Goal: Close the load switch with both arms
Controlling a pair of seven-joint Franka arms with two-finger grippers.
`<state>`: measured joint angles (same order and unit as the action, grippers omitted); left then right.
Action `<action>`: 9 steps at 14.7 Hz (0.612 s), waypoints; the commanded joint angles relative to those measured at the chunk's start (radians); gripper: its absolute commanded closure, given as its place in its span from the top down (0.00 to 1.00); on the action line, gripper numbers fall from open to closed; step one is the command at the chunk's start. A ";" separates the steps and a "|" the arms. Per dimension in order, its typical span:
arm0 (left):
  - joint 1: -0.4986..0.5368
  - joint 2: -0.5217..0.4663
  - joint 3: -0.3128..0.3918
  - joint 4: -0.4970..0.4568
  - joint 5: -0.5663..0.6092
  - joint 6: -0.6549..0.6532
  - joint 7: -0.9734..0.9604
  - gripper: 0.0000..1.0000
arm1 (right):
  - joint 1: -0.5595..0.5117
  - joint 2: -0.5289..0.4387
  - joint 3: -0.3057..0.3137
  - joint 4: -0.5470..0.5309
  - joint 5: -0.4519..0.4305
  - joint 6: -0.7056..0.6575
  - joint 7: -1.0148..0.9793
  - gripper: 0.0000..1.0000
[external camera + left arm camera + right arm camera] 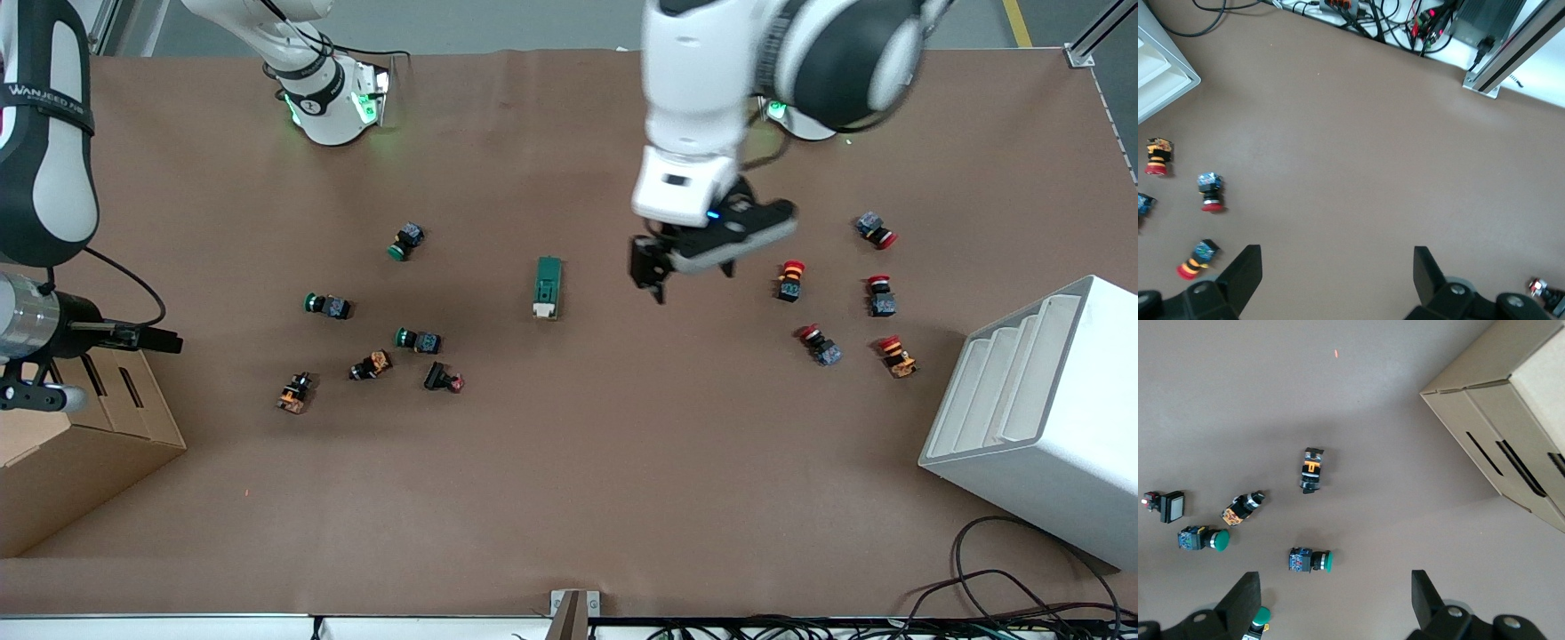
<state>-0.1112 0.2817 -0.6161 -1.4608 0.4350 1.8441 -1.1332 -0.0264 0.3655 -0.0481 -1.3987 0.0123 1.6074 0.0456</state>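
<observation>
Both arms [702,98] are glossy white with black joint bands, on round white bases ringed with green lights [333,111]. The right arm's [40,133] black band carries white lettering, with a silver cylinder and thin black cable below it. The left gripper [662,267] is black under a white wrist block showing a small blue light; its jaws are black wedges.
</observation>
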 commanded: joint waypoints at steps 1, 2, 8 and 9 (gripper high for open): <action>0.071 -0.084 0.035 -0.024 -0.126 -0.047 0.180 1.00 | 0.016 0.001 0.013 0.033 0.003 -0.070 0.000 1.00; 0.068 -0.105 0.080 -0.026 -0.149 -0.074 0.231 1.00 | 0.023 0.003 0.013 0.043 0.026 -0.093 0.002 1.00; 0.071 -0.141 0.242 -0.038 -0.284 -0.184 0.510 1.00 | 0.031 -0.069 0.010 0.024 0.032 -0.133 0.005 1.00; 0.071 -0.156 0.281 -0.047 -0.323 -0.184 0.573 1.00 | 0.031 -0.094 0.010 0.003 0.032 -0.132 0.003 1.00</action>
<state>-0.0372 0.1734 -0.4001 -1.4713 0.1836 1.6670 -0.6633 0.0101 0.3398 -0.0382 -1.3490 0.0267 1.4841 0.0468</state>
